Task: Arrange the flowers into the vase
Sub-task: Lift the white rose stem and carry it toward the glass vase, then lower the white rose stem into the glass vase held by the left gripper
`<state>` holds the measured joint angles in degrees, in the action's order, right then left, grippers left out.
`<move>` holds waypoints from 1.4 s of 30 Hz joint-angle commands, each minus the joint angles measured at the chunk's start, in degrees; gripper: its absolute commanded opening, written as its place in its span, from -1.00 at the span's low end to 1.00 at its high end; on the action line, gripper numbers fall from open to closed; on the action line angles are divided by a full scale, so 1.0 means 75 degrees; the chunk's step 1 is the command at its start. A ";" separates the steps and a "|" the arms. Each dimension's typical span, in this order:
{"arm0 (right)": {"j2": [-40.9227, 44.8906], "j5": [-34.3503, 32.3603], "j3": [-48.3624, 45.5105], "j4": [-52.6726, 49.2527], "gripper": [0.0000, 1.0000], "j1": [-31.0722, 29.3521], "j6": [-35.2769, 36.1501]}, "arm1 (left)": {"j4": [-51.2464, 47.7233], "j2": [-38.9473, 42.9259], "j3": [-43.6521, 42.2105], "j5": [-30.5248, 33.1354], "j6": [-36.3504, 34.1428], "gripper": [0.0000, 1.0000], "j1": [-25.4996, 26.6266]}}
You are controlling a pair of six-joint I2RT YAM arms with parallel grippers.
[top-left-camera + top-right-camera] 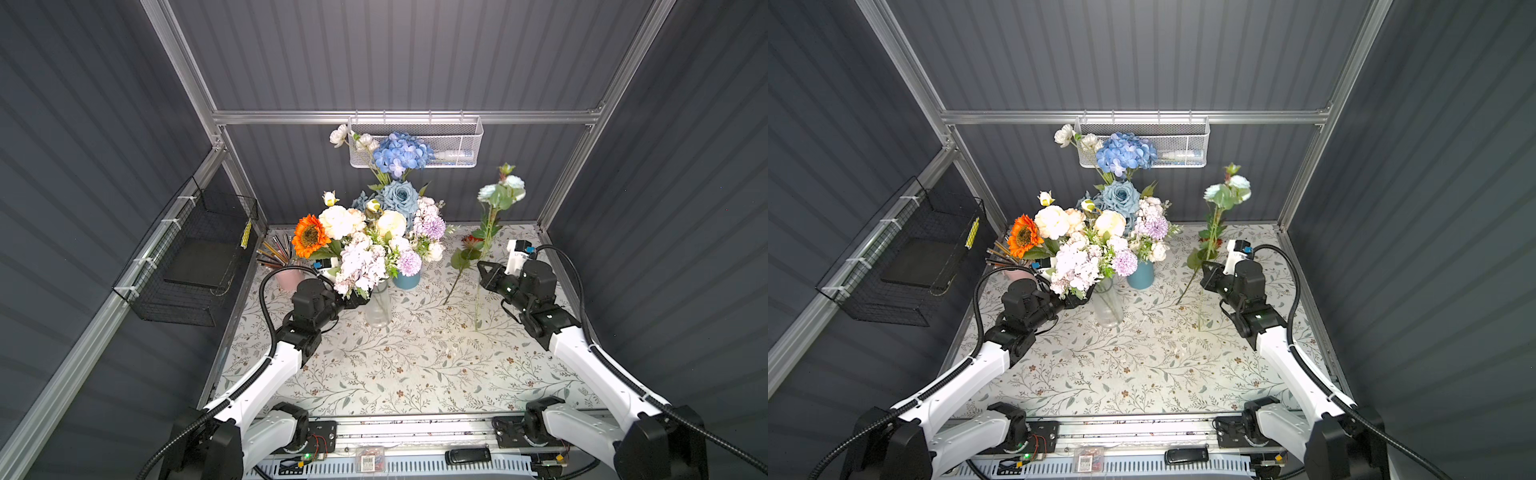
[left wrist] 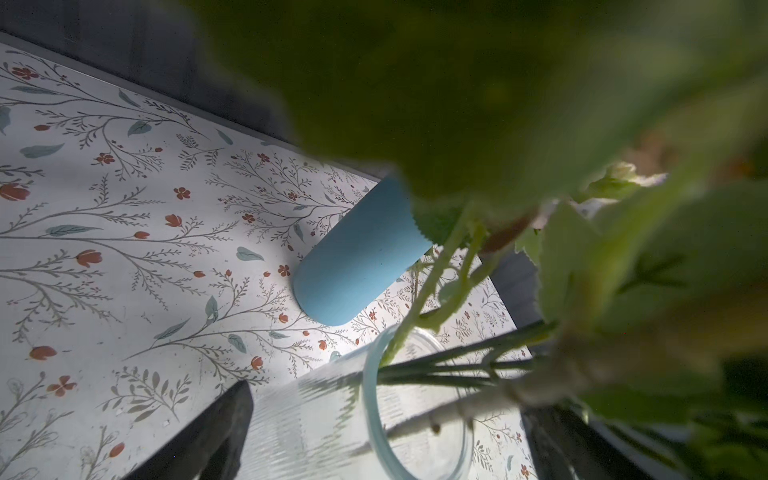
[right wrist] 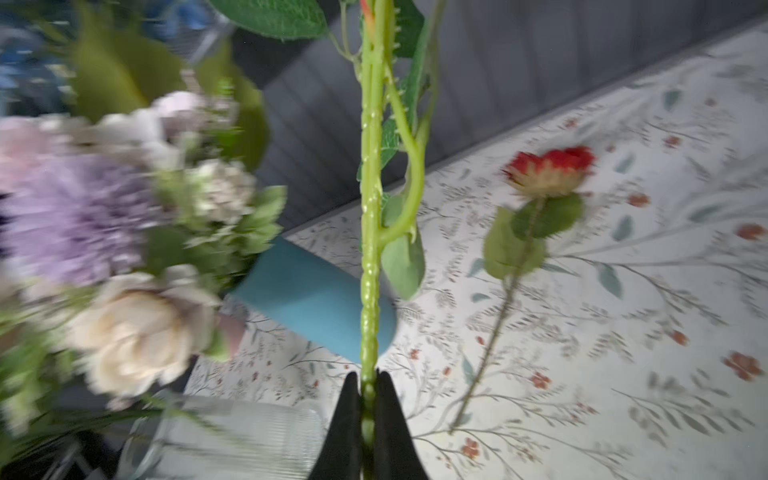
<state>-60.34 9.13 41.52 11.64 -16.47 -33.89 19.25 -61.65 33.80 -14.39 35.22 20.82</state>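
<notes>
Pinching aqua flower stem [image 3: 370, 249], right pincer [image 3: 368, 380] sits closed; left pincer [image 2: 390, 399] gapes.

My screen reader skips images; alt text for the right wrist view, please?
The right pincer is shut on a thorny green stem. Behind it stand a blue vase and a blurred pastel bouquet; a red flower lies on the floral-print table.

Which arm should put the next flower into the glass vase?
Right. The right gripper is shut on the upright aqua flower's stem. The left gripper is open astride the vase, holding no flower.
</notes>
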 commanded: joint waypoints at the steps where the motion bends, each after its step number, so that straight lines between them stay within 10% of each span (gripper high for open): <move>1: 0.0220 -0.0375 -0.0202 0.1494 -1.00 -0.0496 0.0115 | -0.0043 0.0122 0.0344 -0.0010 0.0118 0.99 0.0001; 17: -0.2175 -0.0433 -0.0816 0.9722 -1.00 -0.3684 0.2891 | -0.0052 0.0348 0.0068 0.0367 0.0473 0.99 -0.0007; 42: -0.5209 0.1152 0.2507 0.9745 -0.95 -0.4367 0.4460 | -0.0278 0.0450 -0.0009 0.0379 0.0333 1.00 -0.0010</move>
<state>-98.17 16.73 58.63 82.74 -49.54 -1.39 17.61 -59.46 34.00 -11.97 38.02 20.82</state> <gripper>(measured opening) 0.074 0.997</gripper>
